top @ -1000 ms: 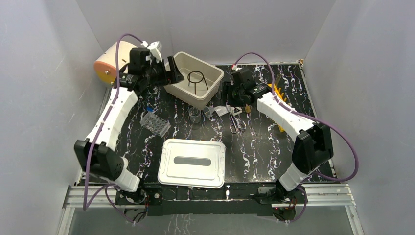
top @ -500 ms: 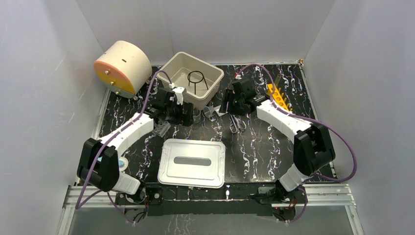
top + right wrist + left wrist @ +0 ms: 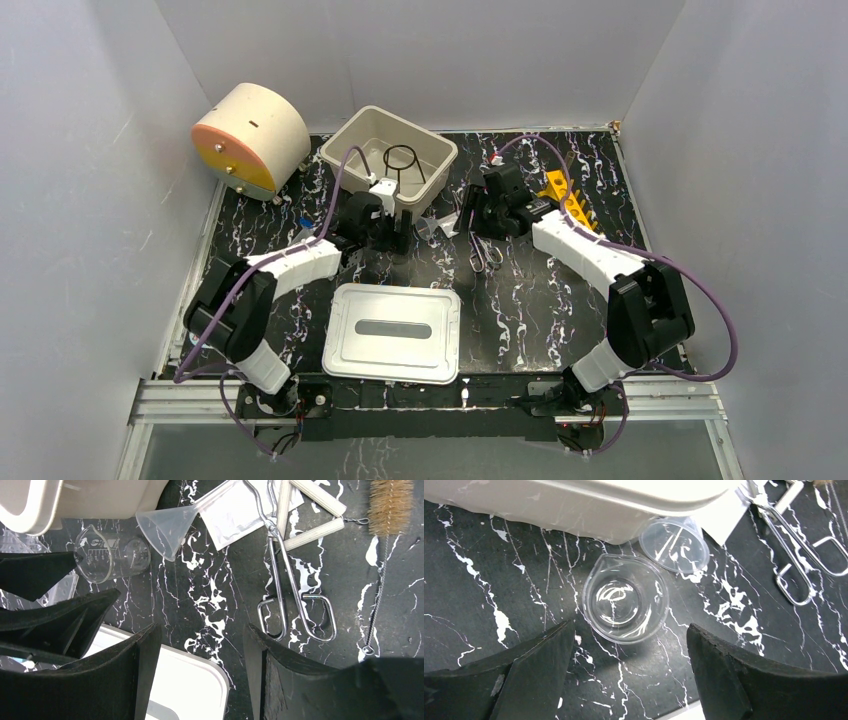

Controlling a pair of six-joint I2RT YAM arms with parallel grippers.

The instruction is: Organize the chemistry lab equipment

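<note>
A clear beaker [image 3: 625,599] stands on the black marbled table just in front of the cream bin [image 3: 372,135]. My left gripper [image 3: 630,630] is open, hovering over it, the beaker just beyond the fingertips. A clear funnel [image 3: 674,544] lies beside the beaker against the bin. Metal forceps [image 3: 287,580] lie right of them. My right gripper [image 3: 201,630] is open and empty above the table left of the forceps. A tan-bristled brush [image 3: 390,505] and pale tubes [image 3: 312,530] lie further back. The black wire ring stand [image 3: 403,162] sits inside the bin.
A white lid [image 3: 392,332] lies flat at the front centre, its corner in front of my right gripper. A cream cylinder with an orange face [image 3: 250,135] stands back left. A yellow rack [image 3: 565,195] is at the back right. A white packet [image 3: 235,512] lies under the funnel's stem.
My left arm has swung from the bin's back left corner down to the front of the bin, over the beaker. My right gripper has shifted slightly.
</note>
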